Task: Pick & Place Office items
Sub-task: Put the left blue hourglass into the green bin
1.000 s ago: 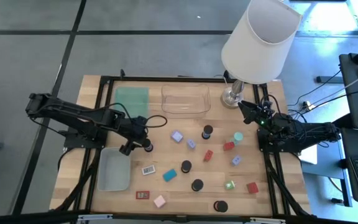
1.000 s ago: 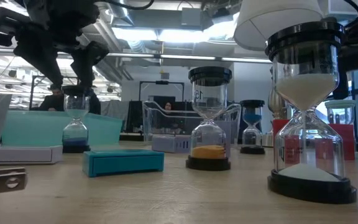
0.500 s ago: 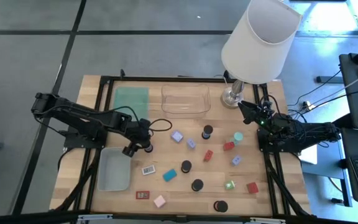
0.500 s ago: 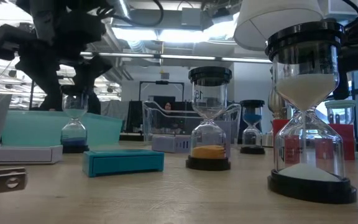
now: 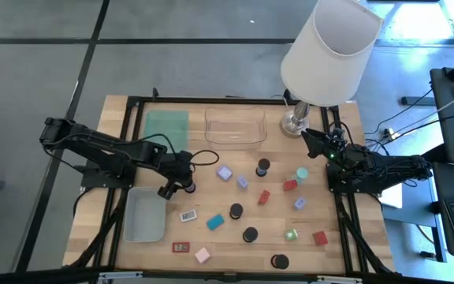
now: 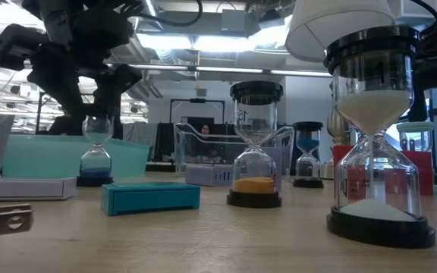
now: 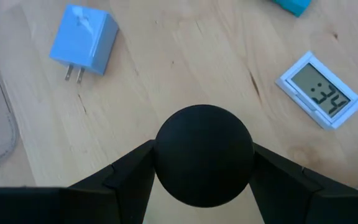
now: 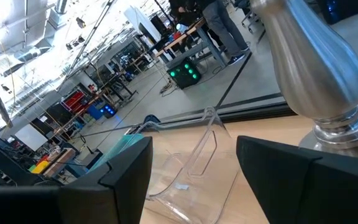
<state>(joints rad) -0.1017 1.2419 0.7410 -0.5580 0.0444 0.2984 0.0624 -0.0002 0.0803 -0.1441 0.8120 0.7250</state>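
Hourglass with blue sand stands near the grey tray on the table; my left claw pinches its black cap from both sides to lift it. Right claw waits spread by the lamp base.

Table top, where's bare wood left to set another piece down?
Free patches: right of the green mat, just in front of the clear box, and the front right corner past the red block. Crowded: the middle, from the lilac block to the black cap.

items: hourglass timers, blocks | upright, scattered | mid-table, right half
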